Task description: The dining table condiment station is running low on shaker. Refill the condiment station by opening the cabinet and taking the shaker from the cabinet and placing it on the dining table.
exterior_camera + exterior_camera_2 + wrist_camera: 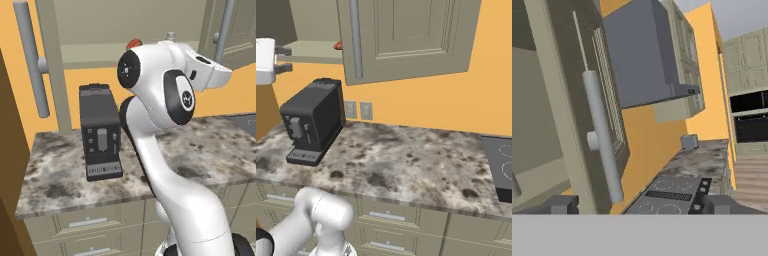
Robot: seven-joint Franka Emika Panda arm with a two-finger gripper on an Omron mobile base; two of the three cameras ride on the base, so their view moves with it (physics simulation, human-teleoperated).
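While cabinet (55, 75) stands open, shaker (170, 36) on its shelf, hand (283, 59) wide open, empty.

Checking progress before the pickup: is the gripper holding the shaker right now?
No: in the right base view the gripper stands open and empty beside the cabinet shelf, while the shaker sits on that shelf.

Open beige-grey wall cabinet (90, 45) with doors swung wide, shelf mouth unblocked above black boxy coffee machine (100, 132). Right door's long grey bar handle (602, 135) close before open gripper (637, 204). Broad bare mottled stone counter (406, 160) right of machine.
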